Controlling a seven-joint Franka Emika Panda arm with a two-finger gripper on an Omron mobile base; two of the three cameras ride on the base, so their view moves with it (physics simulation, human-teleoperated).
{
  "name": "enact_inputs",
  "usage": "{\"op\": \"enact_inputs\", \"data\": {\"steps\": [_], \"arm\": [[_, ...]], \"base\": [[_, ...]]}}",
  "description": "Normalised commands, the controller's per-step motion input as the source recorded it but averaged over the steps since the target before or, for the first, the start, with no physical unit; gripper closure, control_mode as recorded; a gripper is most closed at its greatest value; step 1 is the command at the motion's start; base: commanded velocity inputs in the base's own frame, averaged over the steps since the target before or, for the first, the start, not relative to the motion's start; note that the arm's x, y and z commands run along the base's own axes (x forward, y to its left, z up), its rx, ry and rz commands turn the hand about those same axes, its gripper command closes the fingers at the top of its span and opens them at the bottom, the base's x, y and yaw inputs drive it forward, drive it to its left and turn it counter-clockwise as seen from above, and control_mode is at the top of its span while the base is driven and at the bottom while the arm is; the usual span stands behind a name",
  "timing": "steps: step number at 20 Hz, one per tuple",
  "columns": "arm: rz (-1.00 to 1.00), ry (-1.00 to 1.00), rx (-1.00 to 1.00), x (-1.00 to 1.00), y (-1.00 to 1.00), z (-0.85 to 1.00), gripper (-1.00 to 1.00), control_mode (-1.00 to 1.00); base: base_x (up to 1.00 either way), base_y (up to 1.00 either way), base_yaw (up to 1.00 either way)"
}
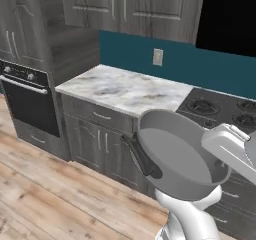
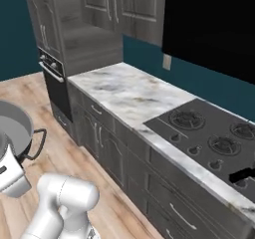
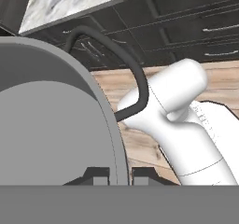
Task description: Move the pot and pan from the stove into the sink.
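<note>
While aloft, gripper [image 3: 114,175] astride pot [image 1: 175,154] rim.

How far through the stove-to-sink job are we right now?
Partly done: the wide grey metal pot with dark loop handles is off the flat dark cooktop and carried in the air over the wooden floor. The gripper straddles its rim, one finger on each side. The burners in view are bare. The pan is still held aloft and no sink can be seen in these views, so delivery is still left.
</note>
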Motion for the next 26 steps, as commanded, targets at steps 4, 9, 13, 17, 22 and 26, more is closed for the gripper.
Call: {"op": "enact_inputs", "data": {"steps": [4,9,13,17,22,26], "arm": [[0.00,0.00,0.00,0.00,0.00,0.00,1.00,1.00],[0.00,0.00,0.00,0.00,0.00,0.00,1.00,1.00],[0.00,0.00,0.00,0.00,0.00,0.00,1.00,1.00],[0.00,0.00,0.00,0.00,0.00,0.00,1.00,1.00],[0.00,0.00,0.00,0.00,0.00,0.00,1.00,1.00],[0.00,0.00,0.00,0.00,0.00,0.00,1.00,1.00]], "base": [[0.00,-0.06,0.41],[0.00,-0.03,0.42],[0.00,-0.03,0.42],[0.00,-0.02,0.42],[0.00,-0.01,0.40],[0.00,0.00,0.40]]}}
